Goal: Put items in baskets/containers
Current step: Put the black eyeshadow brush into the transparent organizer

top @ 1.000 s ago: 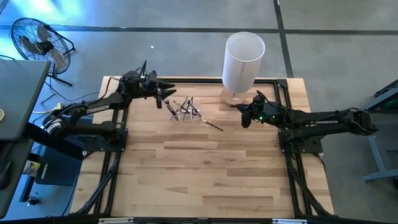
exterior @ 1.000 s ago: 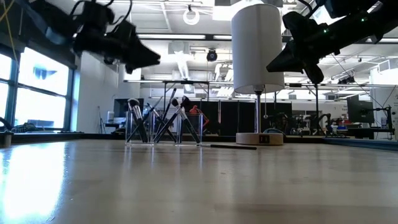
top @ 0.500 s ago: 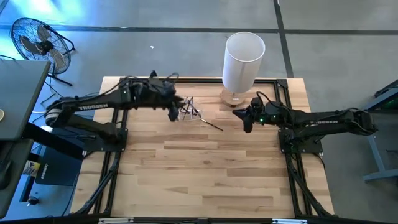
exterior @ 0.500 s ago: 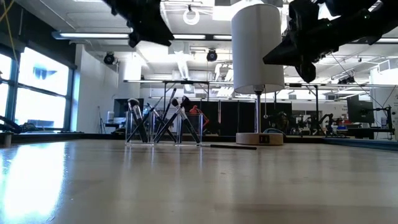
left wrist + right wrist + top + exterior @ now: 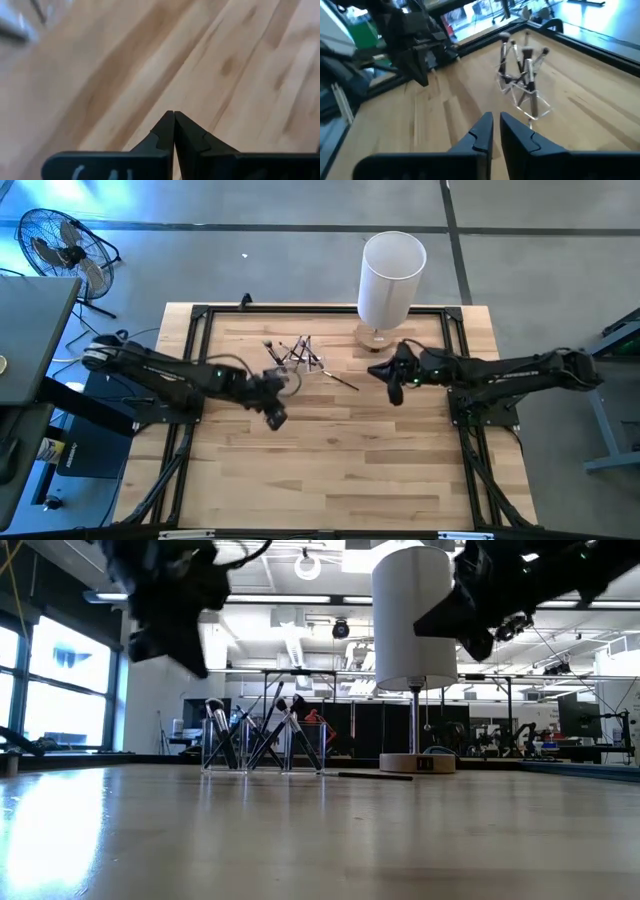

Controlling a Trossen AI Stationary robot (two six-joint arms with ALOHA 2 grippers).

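Over the last second the left end effector (image 5: 274,415) has been swung away from the clear holder (image 5: 298,360), where it had hovered at the upper centre of the high view, and is now found lower in the frame, over bare bench (image 5: 340,470) left of centre. Its fingers are seen pressed together in the left wrist view, with nothing between them, so it is judged that nothing was carried away from the holder. Most of the brushes (image 5: 262,735) are stood leaning in the holder, as shown left of centre in the low view. One loose brush (image 5: 340,379) is left lying flat on the bench just right of the holder, between it and the white cylinder (image 5: 391,278). Meanwhile the right end effector (image 5: 391,376) has been edged leftward in the high view and is now held just right of that loose brush; its fingers are nearly shut with a narrow gap, and nothing is gripped. By this shift the loose brush appears to be closer to the right arm, and the task is judged nearly complete.
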